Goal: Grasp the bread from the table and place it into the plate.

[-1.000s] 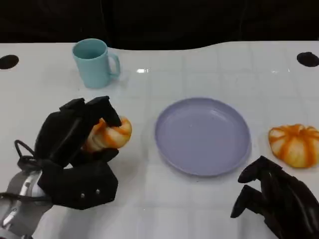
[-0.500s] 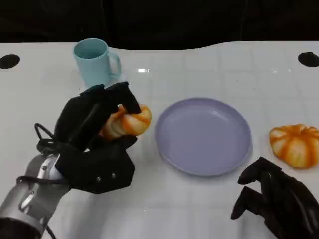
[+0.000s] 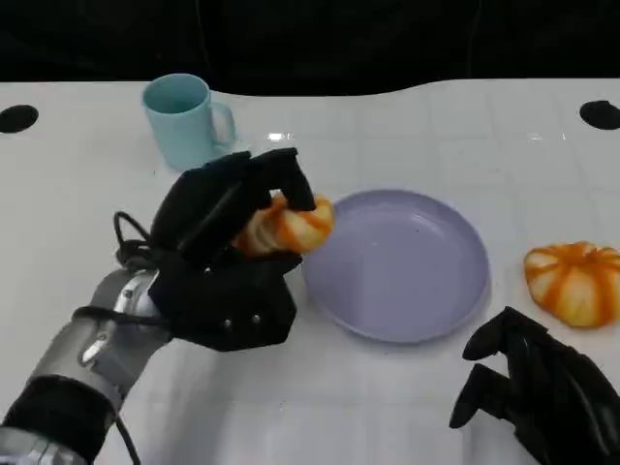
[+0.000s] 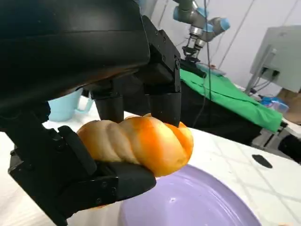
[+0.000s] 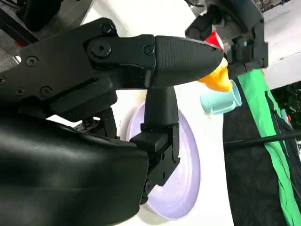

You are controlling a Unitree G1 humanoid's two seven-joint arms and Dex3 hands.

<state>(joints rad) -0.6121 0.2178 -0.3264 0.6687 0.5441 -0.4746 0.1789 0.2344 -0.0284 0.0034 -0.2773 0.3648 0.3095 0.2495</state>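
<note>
From my head camera I see the left hand (image 3: pixel 228 257) gripping the bread (image 3: pixel 286 225), fingers curled over its top and the thumb side under it, held above the white counter (image 3: pixel 387 407) right at the left rim of the lilac plate (image 3: pixel 402 266); the far end of the loaf just overlaps that rim. A pale blue mug (image 3: pixel 184 118) stands far left, behind the hand and well apart from the plate, handle turned right. A second orange-striped bun (image 3: pixel 574 281) lies on the counter to the right of the plate, near it but not touching. My right hand (image 3: pixel 542 392) sits low at the near right, fingers curled in with nothing in them, just on the near side of that bun. Nothing lies on the plate, and nothing stands between the bread and the plate. The left wrist camera gives me what the head view cannot: the bread (image 4: pixel 141 143) is clamped between fingers (image 4: pixel 162 94) above and a finger below, with the plate (image 4: pixel 197 202) lying underneath its tip. The right wrist camera looks past its own fingers (image 5: pixel 155 54) and shows the plate (image 5: pixel 186 165), the mug (image 5: pixel 221 101) and a bit of orange beyond.
</note>
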